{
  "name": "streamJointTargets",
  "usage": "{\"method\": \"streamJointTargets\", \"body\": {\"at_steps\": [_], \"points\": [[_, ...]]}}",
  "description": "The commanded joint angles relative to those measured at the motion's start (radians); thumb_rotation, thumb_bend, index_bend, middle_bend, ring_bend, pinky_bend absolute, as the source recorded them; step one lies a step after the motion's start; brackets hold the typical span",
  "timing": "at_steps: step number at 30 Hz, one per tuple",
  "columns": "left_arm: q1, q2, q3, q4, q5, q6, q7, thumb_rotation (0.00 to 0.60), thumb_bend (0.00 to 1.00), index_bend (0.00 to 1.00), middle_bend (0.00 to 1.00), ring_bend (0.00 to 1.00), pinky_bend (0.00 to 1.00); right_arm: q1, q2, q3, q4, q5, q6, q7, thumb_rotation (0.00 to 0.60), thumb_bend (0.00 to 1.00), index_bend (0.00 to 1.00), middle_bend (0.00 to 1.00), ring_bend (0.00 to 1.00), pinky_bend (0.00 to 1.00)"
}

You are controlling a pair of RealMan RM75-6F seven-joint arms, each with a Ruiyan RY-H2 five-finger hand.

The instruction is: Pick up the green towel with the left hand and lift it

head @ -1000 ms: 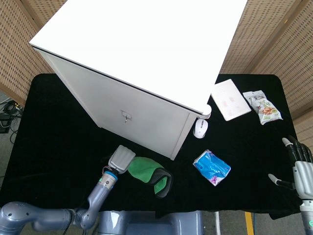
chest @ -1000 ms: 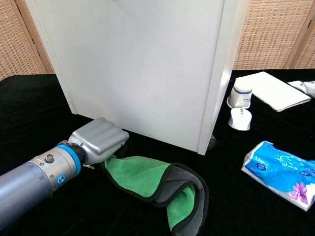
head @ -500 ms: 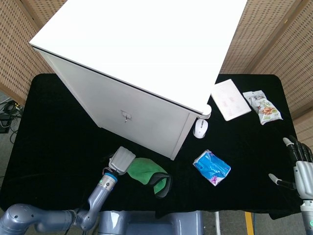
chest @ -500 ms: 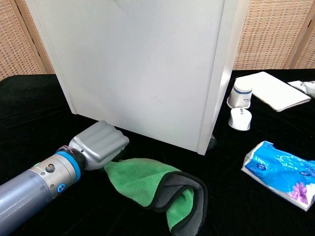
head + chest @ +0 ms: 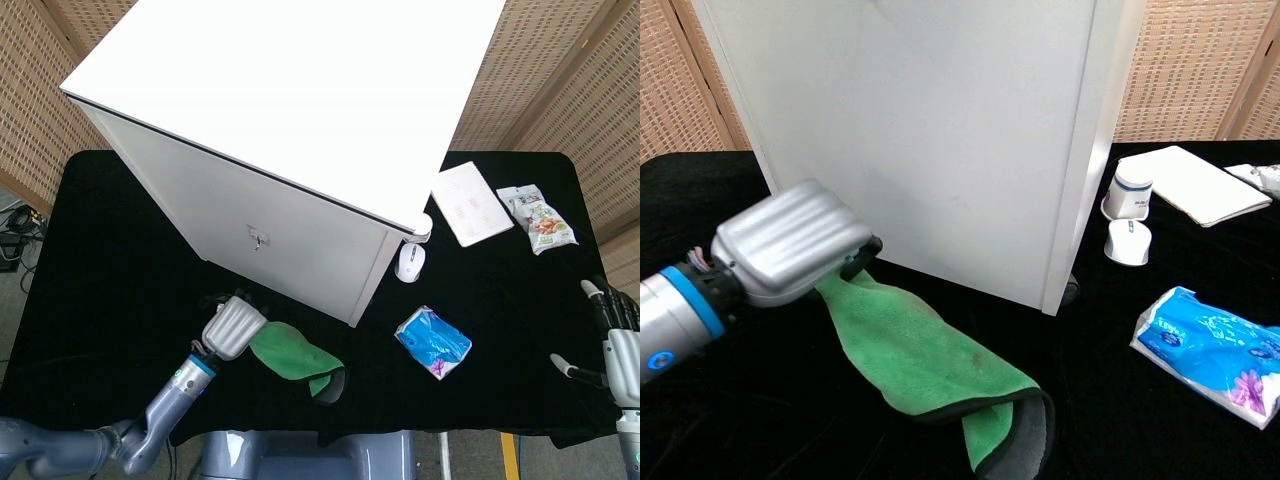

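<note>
My left hand [image 5: 790, 243] [image 5: 234, 326] grips one end of the green towel [image 5: 925, 350] [image 5: 288, 352] and holds that end up off the black table. The towel hangs down to the right from the hand, and its dark-edged lower end [image 5: 1015, 440] still rests on the table. My right hand [image 5: 615, 340] sits at the table's right edge with fingers spread and nothing in it; the chest view does not show it.
A large white cabinet [image 5: 280, 130] [image 5: 940, 130] stands just behind the left hand. To the right lie a blue tissue pack [image 5: 433, 342] [image 5: 1210, 350], a white mouse [image 5: 410, 262] [image 5: 1128, 242], a white notebook [image 5: 470, 203] and a snack bag [image 5: 537, 218].
The left hand has risen and moved left, pulling the gripped end of the towel up; the towel has unfolded and stretched out. The right hand has barely moved.
</note>
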Motion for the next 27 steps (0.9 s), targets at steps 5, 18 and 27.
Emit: {"method": "streamJointTargets", "body": {"at_steps": [5, 18, 27], "points": [[0.04, 0.181, 0.068, 0.037, 0.331, 0.278, -0.102, 0.6, 0.45, 0.77, 0.81, 0.67, 0.6, -0.001, -0.002, -0.003, -0.004, -0.008, 0.004, -0.01, 0.6, 0.12, 0.0, 0.0, 0.0, 0.0], [-0.024, 0.267, 0.021, 0.239, 0.616, 0.472, -0.242, 0.6, 0.45, 0.79, 0.81, 0.67, 0.6, 0.001, -0.011, -0.003, -0.005, -0.005, 0.002, -0.029, 0.6, 0.12, 0.0, 0.0, 0.0, 0.0], [-0.08, 0.309, -0.038, 0.146, 0.713, 0.436, -0.178, 0.6, 0.45, 0.79, 0.81, 0.67, 0.6, 0.001, -0.011, -0.003, -0.005, -0.005, 0.002, -0.027, 0.6, 0.12, 0.0, 0.0, 0.0, 0.0]]}}
